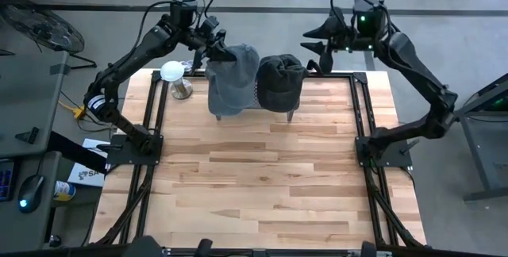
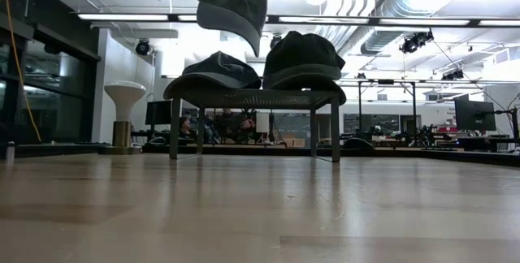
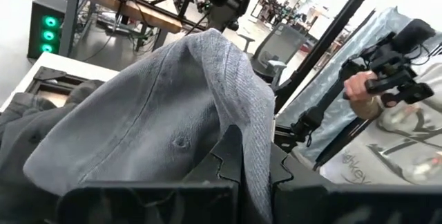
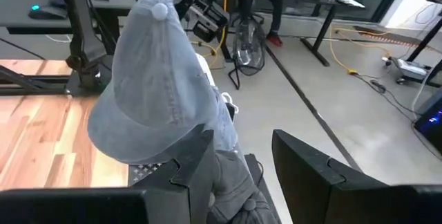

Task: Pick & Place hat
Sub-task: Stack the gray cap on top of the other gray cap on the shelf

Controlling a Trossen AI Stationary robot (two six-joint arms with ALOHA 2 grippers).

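Observation:
My left gripper is shut on a grey-blue hat, which hangs high over the far left of a small mesh-topped rack. In the low view the hat hangs above a dark grey cap that rests on the rack's left half. A darker hat rests on the rack's right half. My right gripper stands open beyond the table's far edge, just past the darker hat, with nothing between its fingers. My left gripper pinches a fold of the hat's crown cloth between its two fingers. It comes nearly level from the table's far left. The hat is lifted clear of the rack, and its brim droops below the fingers.
A white mushroom-shaped object on a metal base stands at the far left, beside the held hat. The wooden table top stretches bare from the rack to the near edge. Black frame rails run along the table's sides.

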